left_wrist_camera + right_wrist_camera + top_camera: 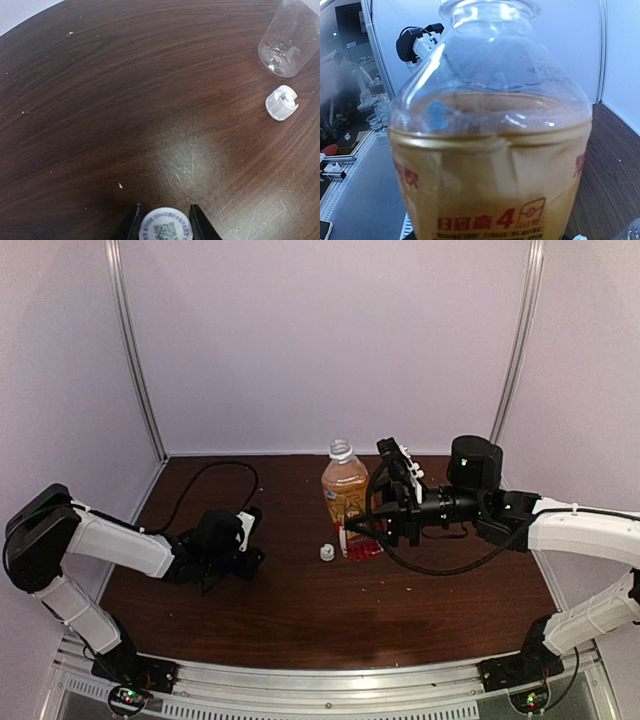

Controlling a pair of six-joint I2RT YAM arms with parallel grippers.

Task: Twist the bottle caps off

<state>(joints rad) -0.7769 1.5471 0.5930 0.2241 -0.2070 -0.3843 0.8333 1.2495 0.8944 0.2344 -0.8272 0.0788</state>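
Note:
The bottle with amber liquid and a red label (346, 492) is held up above mid-table, its neck (490, 7) bare. My right gripper (374, 526) is shut on its lower body; the bottle (490, 165) fills the right wrist view and hides the fingers. One white bottle cap (326, 553) lies loose on the table left of that bottle, also visible as the cap (281, 102) in the left wrist view. My left gripper (248, 542) is low over the table's left side, shut on another white cap (166, 226) printed with a code. The clear bottle's base (289, 40) shows beyond the loose cap.
A black cable (215, 475) loops across the back left of the brown table (300, 620). The right arm's cable (440, 565) sags near the table beside the amber bottle. Pale walls with metal posts (135, 350) close in the back and sides.

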